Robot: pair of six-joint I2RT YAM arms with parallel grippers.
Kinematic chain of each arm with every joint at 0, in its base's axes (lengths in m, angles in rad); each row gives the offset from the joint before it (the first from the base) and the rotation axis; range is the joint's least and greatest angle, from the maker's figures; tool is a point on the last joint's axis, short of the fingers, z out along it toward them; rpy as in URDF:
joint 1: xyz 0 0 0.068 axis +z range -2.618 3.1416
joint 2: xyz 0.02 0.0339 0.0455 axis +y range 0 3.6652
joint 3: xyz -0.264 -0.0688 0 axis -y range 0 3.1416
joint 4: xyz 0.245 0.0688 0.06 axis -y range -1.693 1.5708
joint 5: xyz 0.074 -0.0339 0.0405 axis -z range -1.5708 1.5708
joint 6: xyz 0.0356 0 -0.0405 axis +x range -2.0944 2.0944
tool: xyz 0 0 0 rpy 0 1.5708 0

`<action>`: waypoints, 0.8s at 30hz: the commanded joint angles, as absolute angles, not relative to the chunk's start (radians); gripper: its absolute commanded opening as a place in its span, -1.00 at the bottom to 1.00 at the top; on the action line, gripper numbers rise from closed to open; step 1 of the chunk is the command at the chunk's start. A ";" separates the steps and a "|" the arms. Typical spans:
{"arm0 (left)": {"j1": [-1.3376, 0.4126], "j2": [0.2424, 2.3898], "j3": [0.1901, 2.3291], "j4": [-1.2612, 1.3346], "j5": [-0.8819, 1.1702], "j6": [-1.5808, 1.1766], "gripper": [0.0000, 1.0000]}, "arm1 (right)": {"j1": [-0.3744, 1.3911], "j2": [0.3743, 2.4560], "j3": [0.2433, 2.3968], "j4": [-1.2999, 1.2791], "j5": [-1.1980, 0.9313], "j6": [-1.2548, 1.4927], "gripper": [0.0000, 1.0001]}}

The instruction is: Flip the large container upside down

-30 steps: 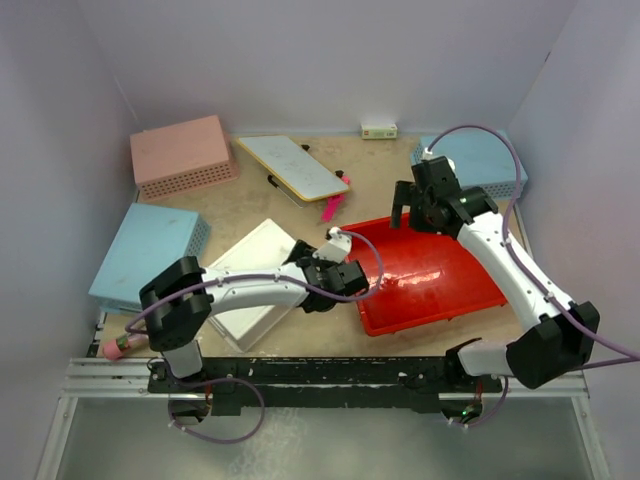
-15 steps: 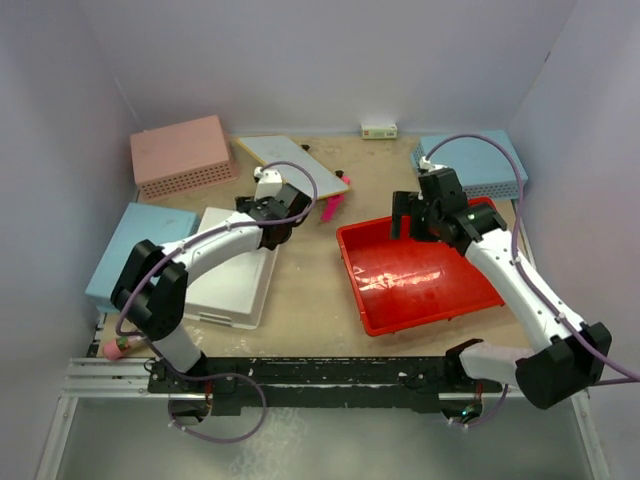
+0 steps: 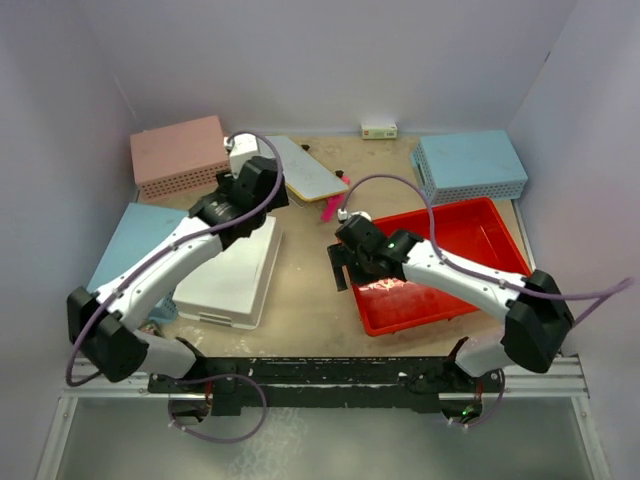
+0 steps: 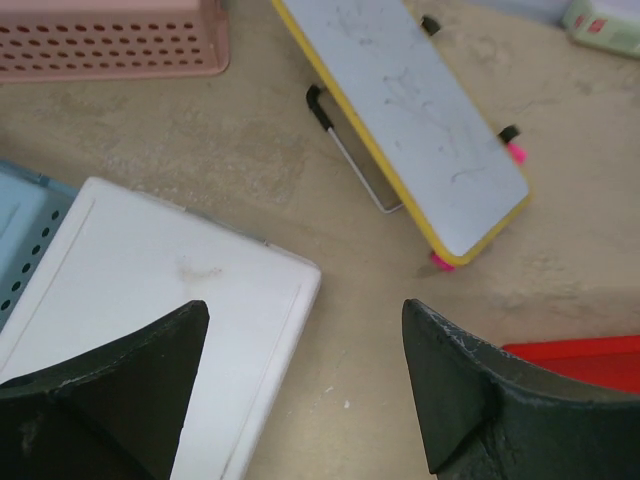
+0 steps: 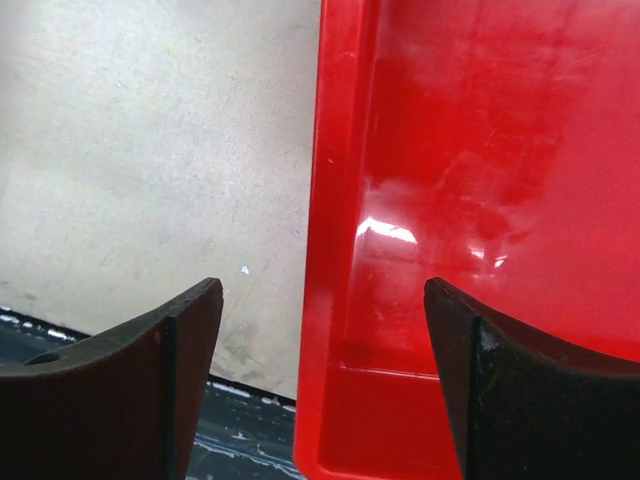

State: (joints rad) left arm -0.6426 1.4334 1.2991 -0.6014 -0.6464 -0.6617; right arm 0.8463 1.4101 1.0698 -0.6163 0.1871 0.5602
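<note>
Right wrist view is showing the right gripper (image 5: pixel 322 290) hanging with its fingers spread wide, grasping nothing; the large container (image 5: pixel 480 180) is sitting open side up on the table (image 5: pixel 150 150), its long rim lying below and between those fingers; the left gripper (image 4: pixel 305 310), likewise released, is hovering over a white flat box (image 4: pixel 150 300), a yellow-edged whiteboard (image 4: pixel 410 110) lying beyond its fingertips.

The left arm (image 3: pixel 170 258) and right arm (image 3: pixel 452 276) are showing white shells between black joints, each carrying a purple cable (image 3: pixel 385 181); their fingers (image 4: pixel 110 390) are looking dark, wedge-shaped, scuffed.
</note>
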 commanded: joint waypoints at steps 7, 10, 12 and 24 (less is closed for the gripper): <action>-0.641 1.268 1.329 -0.621 -0.663 -0.661 0.52 | 0.882 1.507 1.069 -0.558 0.236 0.655 -0.39; -0.641 1.260 1.320 -0.614 -0.669 -0.659 0.52 | 0.882 1.487 1.135 -0.658 0.256 0.725 -1.00; -0.641 1.261 1.320 -0.613 -0.672 -0.656 0.52 | 0.882 1.467 1.204 -0.732 0.236 0.761 -1.00; -0.638 1.230 1.356 -0.660 -0.780 -0.631 0.57 | 0.879 1.428 1.612 -0.871 0.105 0.919 -1.00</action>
